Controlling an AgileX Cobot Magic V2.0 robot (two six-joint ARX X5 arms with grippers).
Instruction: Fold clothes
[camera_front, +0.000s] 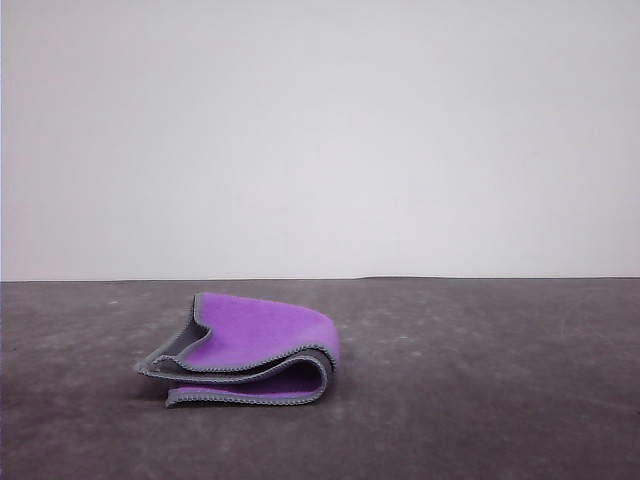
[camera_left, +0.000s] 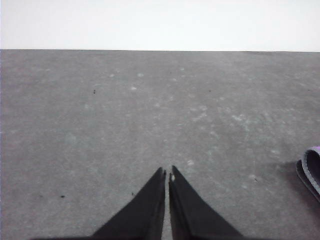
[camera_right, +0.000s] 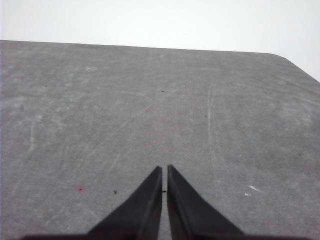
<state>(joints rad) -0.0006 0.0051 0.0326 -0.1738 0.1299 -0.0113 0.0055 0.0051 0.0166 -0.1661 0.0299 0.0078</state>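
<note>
Purple-and-charcoal cloth: one small soft cloth (camera_front: 250, 350) with light grey stitched edging, folded over on itself, lying left of centre on the dark grey table (camera_front: 500, 400), purple face up.
Fold: layers gape along the front edge, loose, not pressed flat.
Left gripper (camera_left: 167, 174): black fingers closed tip to tip, nothing between them, hovering over bare table; a sliver of the cloth's edge sits at the frame's side, well apart.
Right gripper (camera_right: 164, 170): jaws together, empty, over bare table.
Risk: that springy top layer may flop open, probably, if a finger snags the edging.
Second risk: a one-sided pinch could drag the whole bundle askew.
Count: one cloth, two grippers, one table.
</note>
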